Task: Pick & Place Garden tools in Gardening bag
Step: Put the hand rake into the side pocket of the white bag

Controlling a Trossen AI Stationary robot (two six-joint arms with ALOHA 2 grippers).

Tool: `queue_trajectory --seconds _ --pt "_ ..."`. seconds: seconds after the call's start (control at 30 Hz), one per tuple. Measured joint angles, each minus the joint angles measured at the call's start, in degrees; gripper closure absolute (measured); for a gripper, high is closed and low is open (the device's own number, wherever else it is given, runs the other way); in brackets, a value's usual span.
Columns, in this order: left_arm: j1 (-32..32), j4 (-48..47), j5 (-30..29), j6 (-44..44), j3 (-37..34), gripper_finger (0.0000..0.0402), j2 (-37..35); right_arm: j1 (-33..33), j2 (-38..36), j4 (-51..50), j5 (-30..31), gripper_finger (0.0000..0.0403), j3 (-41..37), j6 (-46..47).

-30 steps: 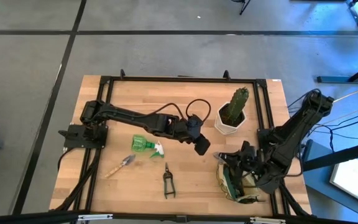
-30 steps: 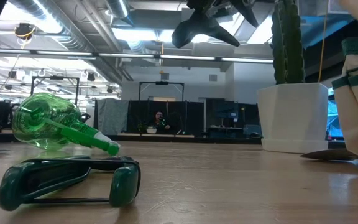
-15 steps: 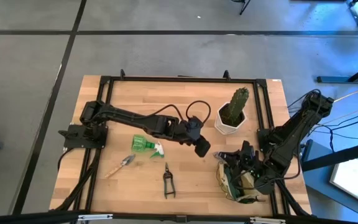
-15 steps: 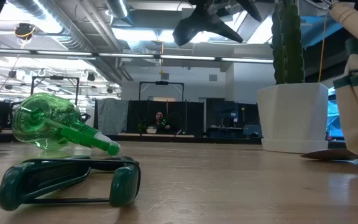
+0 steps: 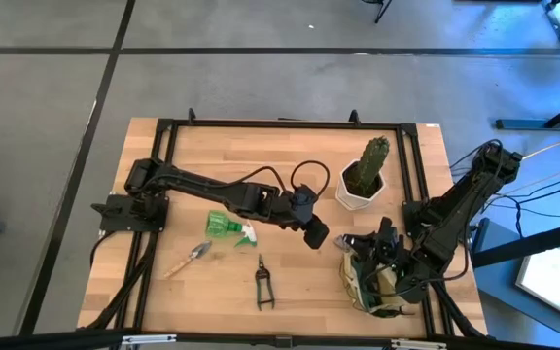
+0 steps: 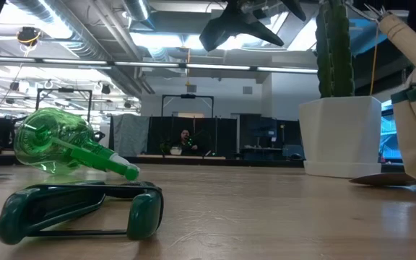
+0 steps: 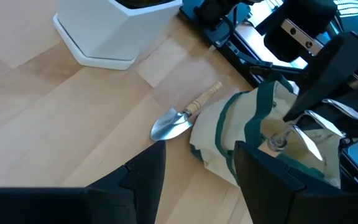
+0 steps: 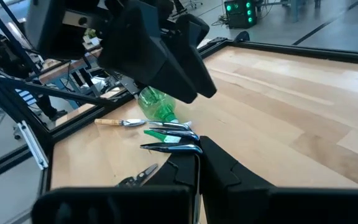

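Left tool [image 5: 315,233] hovers mid-counter just beside the gardening bag [image 5: 366,284], fingers apart and empty, above a trowel [image 7: 178,119] lying against the bag's edge, likely its next pick. Right tool [image 5: 372,248] sits at the bag's rim, fingers together, holding a small hand rake over the bag's mouth. Spray bottle [image 5: 227,227], second trowel [image 5: 191,258] and shears [image 5: 262,284] lie on the counter [image 5: 290,156] well apart from the bag. Cactus pot [image 5: 361,183] stands aside.
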Motion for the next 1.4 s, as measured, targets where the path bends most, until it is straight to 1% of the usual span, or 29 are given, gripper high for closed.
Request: queue_trajectory --seconds 0.47,0.63,0.83,1.03,1.17,1.4 --pt "0.0 0.0 0.0 -1.0 0.0 0.0217 0.0 -1.5 0.1 0.4 0.1 0.0398 0.0 -0.4" --pt "0.3 0.0 0.1 -1.0 0.0 0.0217 0.0 -1.9 1.5 1.0 0.1 0.0398 0.0 -0.5" --pt "0.4 0.0 0.1 -1.0 0.0 0.0217 0.0 -2.4 3.4 4.6 -0.6 0.0398 0.0 -0.3" --pt "0.4 0.0 0.1 -1.0 0.0 0.0217 0.0 -2.4 3.4 10.0 -0.1 0.0398 0.0 -5.5" --pt "0.4 -0.1 0.1 -1.0 0.0 0.0217 0.0 -2.4 3.4 9.9 -1.3 0.0398 0.0 -5.4" --pt "0.4 0.0 -0.1 -1.0 0.0 0.0217 0.0 -2.5 3.7 9.0 -2.0 0.0398 0.0 -1.6"
